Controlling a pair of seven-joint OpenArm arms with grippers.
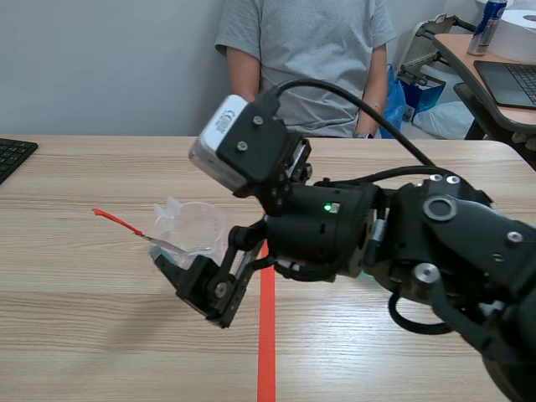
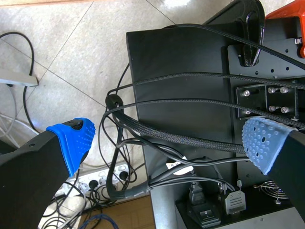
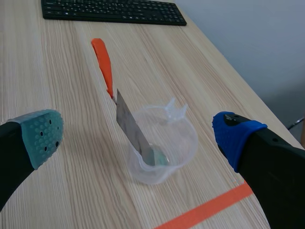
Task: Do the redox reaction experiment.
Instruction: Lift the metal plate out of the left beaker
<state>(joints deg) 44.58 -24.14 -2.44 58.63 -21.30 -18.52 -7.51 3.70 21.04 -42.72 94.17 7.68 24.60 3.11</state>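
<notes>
Upright on the wooden table [image 3: 62, 86], a clear plastic beaker [image 3: 164, 143], pouring lip turned away from the right gripper [image 3: 138, 136]. Sits dead ahead at twelve o'clock of that gripper, framed between its two spread fingers, touched by neither; nothing held.

Inside the beaker, a flat metal blade [image 3: 133, 129] leaning against the rim, tip down in a seeming trace of greenish liquid. Orange handle [image 3: 104, 62] trailing out beyond the rim toward eleven o'clock.

Probably very light and thin-walled, so likely to flex under a hard squeeze, to skid on the smooth wood, or to tip under the leaning tool. Best gripped low on the wall at three and nine o'clock, gently, clear of lip and blade. For stirring, better taken by the handle, stiff and less slippery than the metal.

In the scene view, tape line [image 1: 266, 335] at four o'clock of the beaker, person [image 1: 306, 59] seated across at one o'clock. Keyboard [image 3: 112, 12] far beyond the handle.

Left gripper [image 2: 169, 143] off the table altogether, fingers wide apart and empty, above floor cables [image 2: 119, 143] and a black stand [image 2: 181, 71].
</notes>
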